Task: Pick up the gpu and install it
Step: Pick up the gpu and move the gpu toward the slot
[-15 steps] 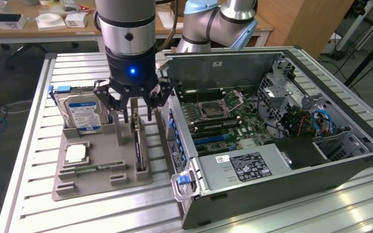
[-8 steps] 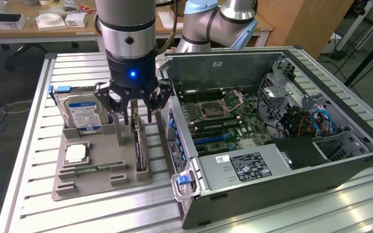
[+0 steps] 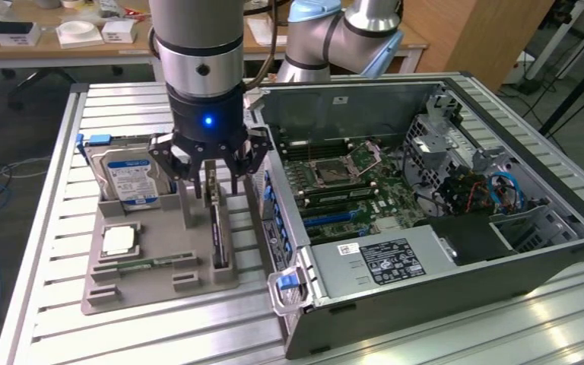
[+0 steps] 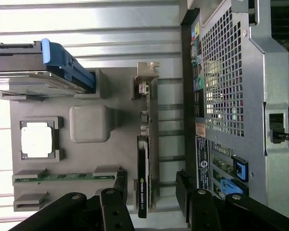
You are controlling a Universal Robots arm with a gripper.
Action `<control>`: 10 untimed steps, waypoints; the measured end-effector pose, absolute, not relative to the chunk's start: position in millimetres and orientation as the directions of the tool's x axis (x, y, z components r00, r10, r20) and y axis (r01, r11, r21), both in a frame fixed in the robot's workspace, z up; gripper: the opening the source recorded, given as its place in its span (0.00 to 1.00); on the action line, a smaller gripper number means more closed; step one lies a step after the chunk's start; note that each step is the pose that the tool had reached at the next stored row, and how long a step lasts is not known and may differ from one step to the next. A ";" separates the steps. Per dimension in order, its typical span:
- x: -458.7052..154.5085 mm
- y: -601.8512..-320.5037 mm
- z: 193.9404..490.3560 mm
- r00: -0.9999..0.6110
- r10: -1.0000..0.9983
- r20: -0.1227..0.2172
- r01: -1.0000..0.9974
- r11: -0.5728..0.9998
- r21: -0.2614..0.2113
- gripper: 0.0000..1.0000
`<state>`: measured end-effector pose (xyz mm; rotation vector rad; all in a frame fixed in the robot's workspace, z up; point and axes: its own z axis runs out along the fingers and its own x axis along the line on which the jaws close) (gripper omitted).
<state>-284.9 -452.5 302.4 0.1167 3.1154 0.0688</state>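
The gpu stands on edge in the grey holder, in the holder's slot nearest the computer case, and my gripper hangs above the holder, jaws apart and holding nothing, so pickup and installing are not yet done.

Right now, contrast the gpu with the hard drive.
The gpu is a thin dark card; the hard drive is a thicker silver box with a blue-white label. The gpu stands nearer the computer case, the hard drive farther. Both stand on edge in the gray holder.
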 end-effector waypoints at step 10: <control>-285.2 -454.3 294.2 -0.997 0.075 -0.022 0.074 0.996 0.045 0.53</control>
